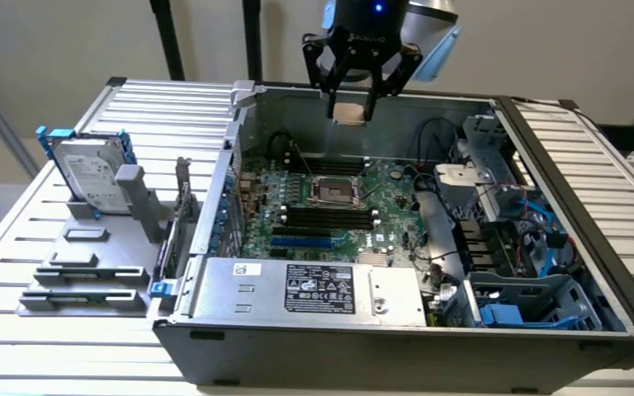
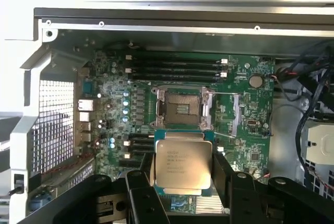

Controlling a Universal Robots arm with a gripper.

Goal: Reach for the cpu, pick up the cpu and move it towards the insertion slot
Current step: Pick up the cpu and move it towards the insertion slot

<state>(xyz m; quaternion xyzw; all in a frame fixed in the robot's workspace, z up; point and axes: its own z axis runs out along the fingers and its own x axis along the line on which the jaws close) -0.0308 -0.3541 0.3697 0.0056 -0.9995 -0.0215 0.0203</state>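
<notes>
Clearly we see the tool (image 1: 352, 106) closed on the cpu (image 1: 349, 113), its dark fingers (image 2: 140, 192) pressing the chip's two opposite edges, and the chip hangs in the air above the open computer case (image 1: 581, 181), near the case's far wall in the exterior view. In the wrist view the cpu (image 2: 183, 164) shows its silvery printed top with a thin blue-green rim, and it sits just short of the insertion slot (image 2: 183, 108), apart from it and higher.

We find the insertion slot (image 1: 337, 190) near the middle of the green motherboard (image 1: 389, 227), its shiny frame around a dark centre. Beside it on the board lie the long black memory slots (image 1: 323, 218), and past them a blue long slot (image 1: 304, 242). A metal power supply (image 1: 311, 290) with a black label fills the case's near edge. Toward the exterior view's right we see black cables (image 1: 441, 132), a pale bracket (image 1: 436, 223) and blue plastic drive bays (image 1: 515, 309).

Outside the case, on the slatted tabletop (image 1: 30, 239) at the exterior view's left, a silver hard drive (image 1: 86, 169) with blue rails stands in a grey holder (image 1: 86, 268). Nothing lies on the slot's frame that we can make out.
</notes>
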